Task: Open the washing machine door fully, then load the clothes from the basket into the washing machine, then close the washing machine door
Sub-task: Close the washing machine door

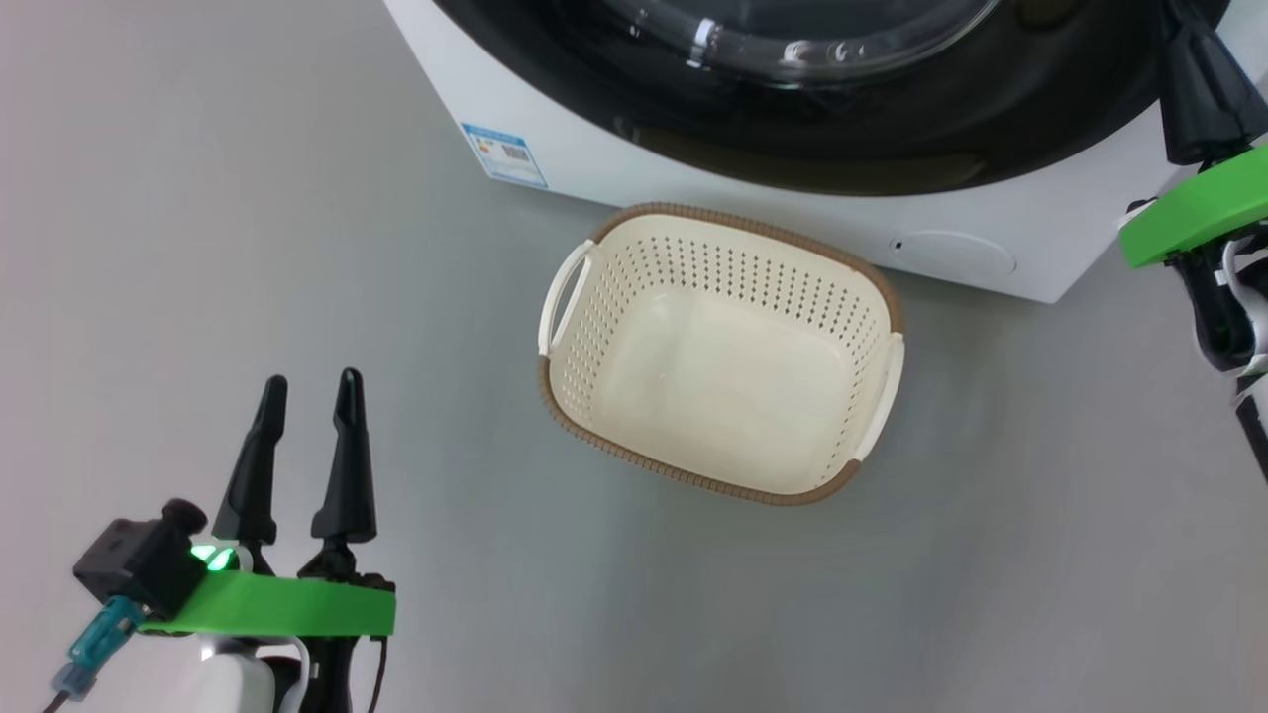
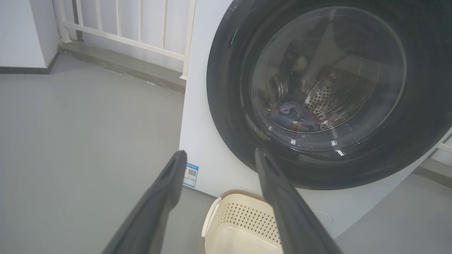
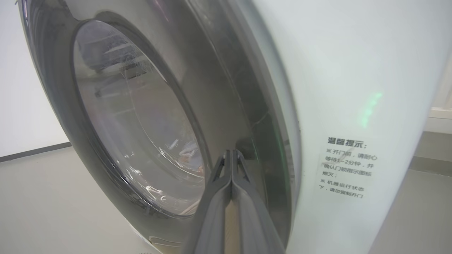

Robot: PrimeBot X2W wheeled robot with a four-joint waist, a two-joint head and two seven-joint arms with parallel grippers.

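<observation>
Head: basket [image 1: 693, 265] on floor, just in front of washing machine [image 1: 693, 188]; left gripper [image 1: 312, 381] near-left, fingers apart, holding nothing.
Left wrist: washing machine door [image 2: 226, 106] shut, clothes [image 2: 293, 116] in drum behind it.
Right wrist: right gripper [image 3: 231, 153] fingers pressed together, tips at door's right rim.

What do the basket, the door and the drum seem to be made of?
Basket: likely moulded plastic, matte cream, with punched holes; its brown rim only looks woven. Door: clear bowl with reflections, glass or similar, in a glossy black rim, probably plastic. Drum: shiny perforated metal, seemingly steel.
</observation>
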